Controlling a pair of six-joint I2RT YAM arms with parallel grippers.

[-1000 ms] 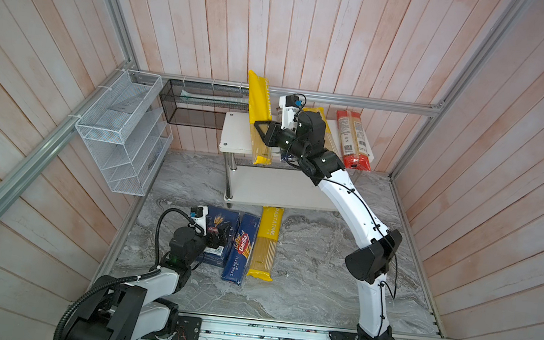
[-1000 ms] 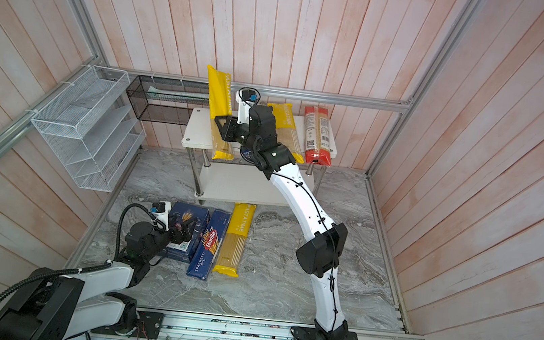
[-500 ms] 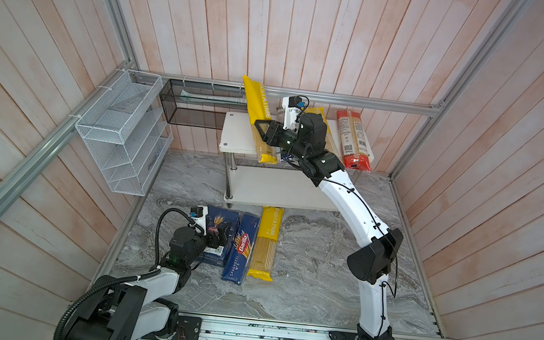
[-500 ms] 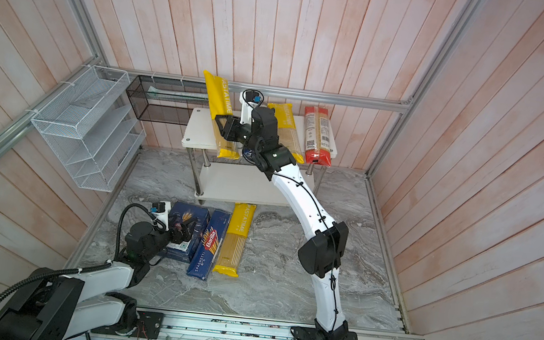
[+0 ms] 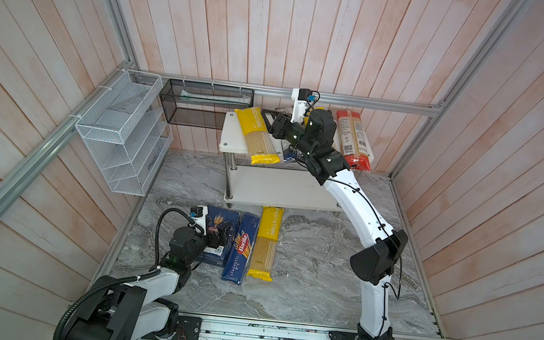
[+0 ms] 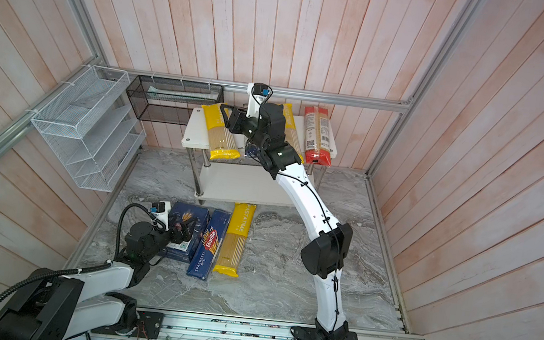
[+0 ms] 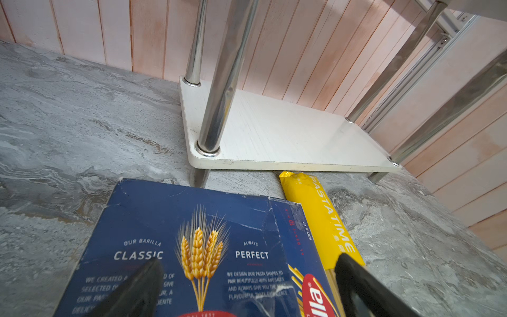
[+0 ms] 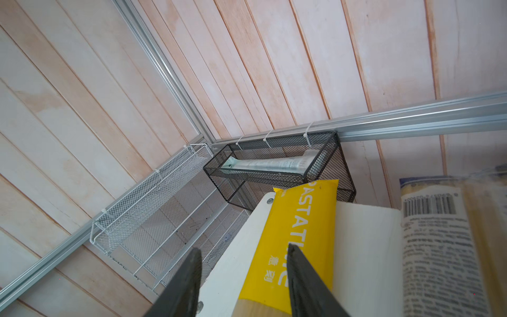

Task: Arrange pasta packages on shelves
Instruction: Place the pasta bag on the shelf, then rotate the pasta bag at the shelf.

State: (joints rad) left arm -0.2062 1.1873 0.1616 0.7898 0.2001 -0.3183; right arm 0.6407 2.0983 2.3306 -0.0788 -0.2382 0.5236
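Observation:
The shelves [image 5: 232, 134] stand at the back. Their top board carries a yellow PASTATIME bag [image 5: 257, 137] [image 8: 299, 225] lying flat, a second yellow bag [image 6: 291, 127] half hidden by my right arm, a clear bag with a barcode label [image 8: 439, 233] and a red-ended bag [image 5: 353, 140]. My right gripper [image 5: 267, 121] [image 8: 244, 248] hovers open just above the flat yellow bag. The lower board [image 7: 288, 137] is bare. On the floor lie a wide blue Barilla box [image 5: 221, 224], a blue Barilla pack [image 5: 241, 248] and another yellow bag [image 5: 266, 244]. My left gripper [image 5: 220, 237] [image 7: 247, 285] rests open over the box.
A white wire-mesh organizer [image 5: 123, 131] hangs on the left wall. A black mesh basket [image 5: 206, 104] holding a tube hangs on the back rail, close to the top board's left end. Wooden walls enclose the marble floor [image 5: 304, 270].
The yellow bag, held up on end by my right gripper a second ago, has tipped down flat onto the top board. The right jaws have opened off it. The left arm has not moved.

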